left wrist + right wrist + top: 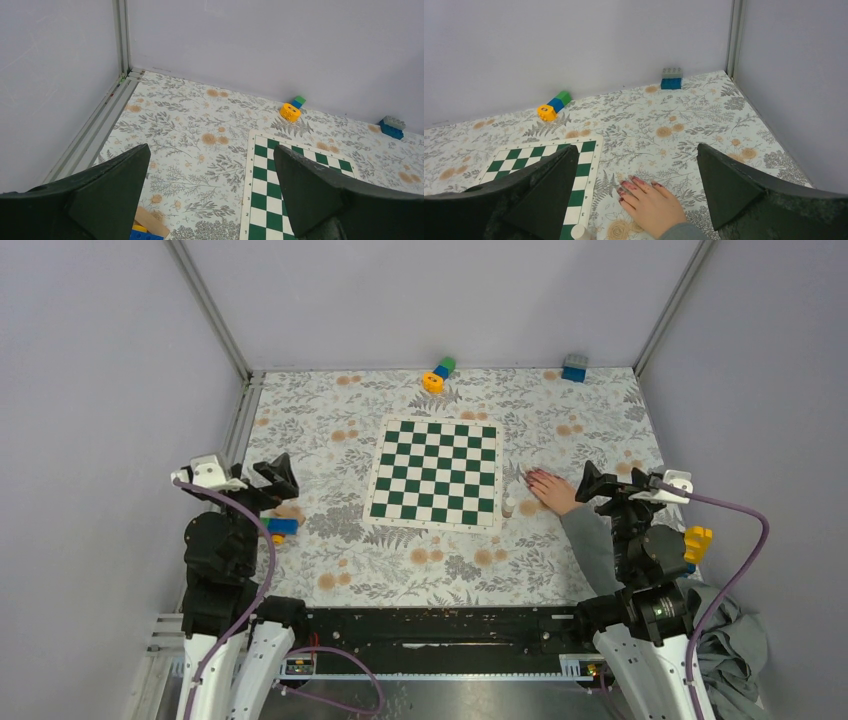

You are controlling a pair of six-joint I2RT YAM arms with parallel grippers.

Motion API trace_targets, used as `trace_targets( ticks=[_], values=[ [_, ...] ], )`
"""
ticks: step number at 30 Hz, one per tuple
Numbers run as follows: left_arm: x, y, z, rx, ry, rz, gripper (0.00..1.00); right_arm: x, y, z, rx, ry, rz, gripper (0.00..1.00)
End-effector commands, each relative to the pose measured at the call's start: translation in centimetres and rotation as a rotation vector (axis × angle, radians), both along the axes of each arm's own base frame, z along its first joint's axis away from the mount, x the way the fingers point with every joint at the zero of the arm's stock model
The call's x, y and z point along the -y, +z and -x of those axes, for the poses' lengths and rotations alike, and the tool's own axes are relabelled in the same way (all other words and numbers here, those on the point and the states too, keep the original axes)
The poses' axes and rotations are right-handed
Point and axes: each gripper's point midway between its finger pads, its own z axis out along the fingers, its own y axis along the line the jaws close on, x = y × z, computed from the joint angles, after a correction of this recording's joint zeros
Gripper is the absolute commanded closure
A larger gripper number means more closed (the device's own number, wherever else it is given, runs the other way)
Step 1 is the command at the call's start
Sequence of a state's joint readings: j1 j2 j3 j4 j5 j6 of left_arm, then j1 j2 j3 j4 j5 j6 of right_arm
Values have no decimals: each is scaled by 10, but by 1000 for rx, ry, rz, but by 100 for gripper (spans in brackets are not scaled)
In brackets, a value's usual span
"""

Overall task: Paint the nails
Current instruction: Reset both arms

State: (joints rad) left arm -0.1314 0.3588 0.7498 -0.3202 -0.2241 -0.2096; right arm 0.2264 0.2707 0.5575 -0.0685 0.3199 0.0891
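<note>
Jaws on your left gripper stand wide apart with nothing between them. Its wrist view shows a tan wooden strip touching a blue-and-yellow brick, plainer than from overhead. Right of the flat green-and-white chessboard, a hand lies palm down on the floral tablecloth. Only your right wrist view resolves the nails: small, reddish-pink, patchy, pointing toward the board. They lie ahead of and below your right gripper, framed between its dark wedge-shaped fingers, which are spread wide and touch nothing.
</note>
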Motion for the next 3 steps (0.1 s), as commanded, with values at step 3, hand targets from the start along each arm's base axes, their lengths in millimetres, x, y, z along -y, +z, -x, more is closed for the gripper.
trace_targets(
  ticks=[3],
  values=[
    [-8,12,1,46,43,1,1,0,14,1,51,4,10,5]
  ],
)
